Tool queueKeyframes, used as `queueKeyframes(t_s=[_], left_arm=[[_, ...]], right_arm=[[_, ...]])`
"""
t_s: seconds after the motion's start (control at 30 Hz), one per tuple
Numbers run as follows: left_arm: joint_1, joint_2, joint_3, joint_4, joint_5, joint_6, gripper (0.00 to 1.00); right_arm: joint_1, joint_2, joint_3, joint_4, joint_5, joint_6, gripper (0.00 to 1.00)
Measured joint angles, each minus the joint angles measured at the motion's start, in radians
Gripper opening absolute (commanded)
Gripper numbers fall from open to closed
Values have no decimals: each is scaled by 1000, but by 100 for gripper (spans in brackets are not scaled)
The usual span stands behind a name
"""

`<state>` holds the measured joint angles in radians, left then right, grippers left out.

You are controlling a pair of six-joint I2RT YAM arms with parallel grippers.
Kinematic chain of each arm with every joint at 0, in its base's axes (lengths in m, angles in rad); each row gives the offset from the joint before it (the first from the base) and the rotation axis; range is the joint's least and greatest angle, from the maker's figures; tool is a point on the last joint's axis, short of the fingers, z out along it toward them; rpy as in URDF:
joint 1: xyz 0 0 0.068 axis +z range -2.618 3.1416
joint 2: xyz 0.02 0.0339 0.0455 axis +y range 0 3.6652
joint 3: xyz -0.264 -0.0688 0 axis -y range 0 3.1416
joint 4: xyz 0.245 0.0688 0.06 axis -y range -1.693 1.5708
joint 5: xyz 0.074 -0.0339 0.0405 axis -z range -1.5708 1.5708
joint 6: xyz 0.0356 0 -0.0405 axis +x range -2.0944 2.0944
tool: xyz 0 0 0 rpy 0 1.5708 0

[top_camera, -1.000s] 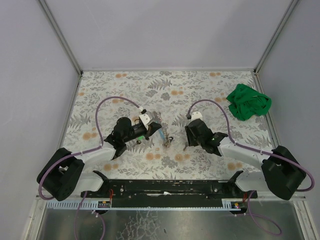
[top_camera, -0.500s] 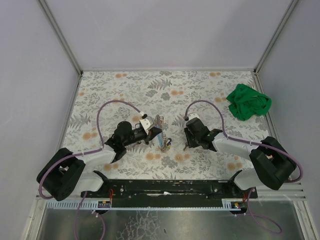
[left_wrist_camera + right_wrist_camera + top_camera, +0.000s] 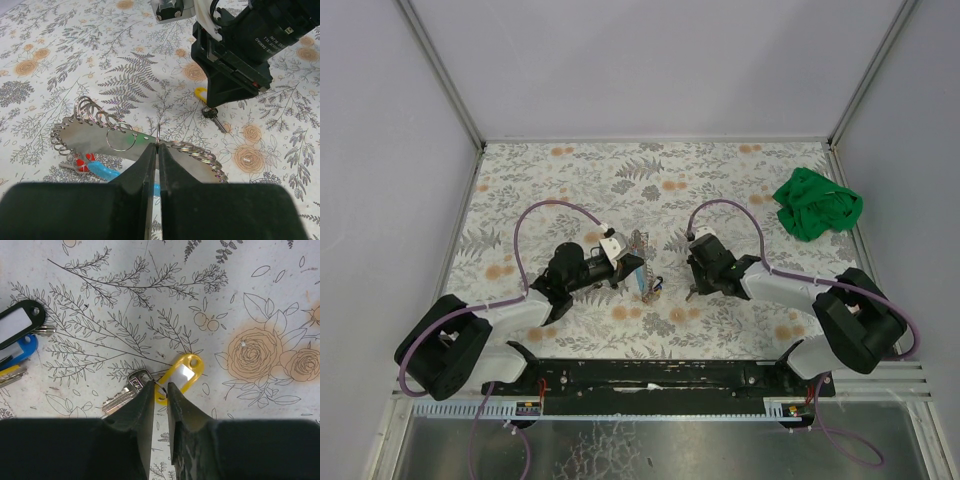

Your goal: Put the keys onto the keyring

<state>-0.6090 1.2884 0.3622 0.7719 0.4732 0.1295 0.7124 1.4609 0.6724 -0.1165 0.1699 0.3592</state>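
My left gripper [image 3: 156,148] is shut on a thin upright keyring [image 3: 158,134] at the edge of a metal strip [image 3: 100,138] lined with several rings. It holds this well above the table. Opposite it, my right gripper [image 3: 160,386] reaches down to the table. Its jaws stand a narrow gap apart, straddling the small split ring [image 3: 163,385] that joins a silver key [image 3: 122,396] to a yellow tag [image 3: 184,372]. Key and tag lie flat on the floral cloth. From the left wrist view the yellow tag [image 3: 200,93] and key [image 3: 215,118] peek out below the right gripper's body [image 3: 235,55].
Red and blue tags [image 3: 97,167] lie under the metal strip. A black tag [image 3: 19,321] and a blue tag [image 3: 20,351] rest left of the right gripper. A crumpled green cloth [image 3: 816,205] sits at the back right. Grey walls enclose the table.
The right gripper has crept slightly left and forward, and its jaws have narrowed round the small ring. The left gripper shifted a little, still shut.
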Motion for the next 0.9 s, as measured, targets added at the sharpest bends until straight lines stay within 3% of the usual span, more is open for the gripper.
queueKeyframes(t_s=[0.3,0.53,0.73,0.9], left_arm=[[0,4,0,5,3,0,0],[0,5,0,5,8,0,0],[0,5,0,5,11,0,0],[0,5,0,5,11,0,0]], right_arm=[[0,-13,39,-39,-7,-36,5],[0,-85,36,-22,-32,-111,3],[0,-183,-74,143,-50,-177,1],[-1,-248,-245,407,-58,-232,1]])
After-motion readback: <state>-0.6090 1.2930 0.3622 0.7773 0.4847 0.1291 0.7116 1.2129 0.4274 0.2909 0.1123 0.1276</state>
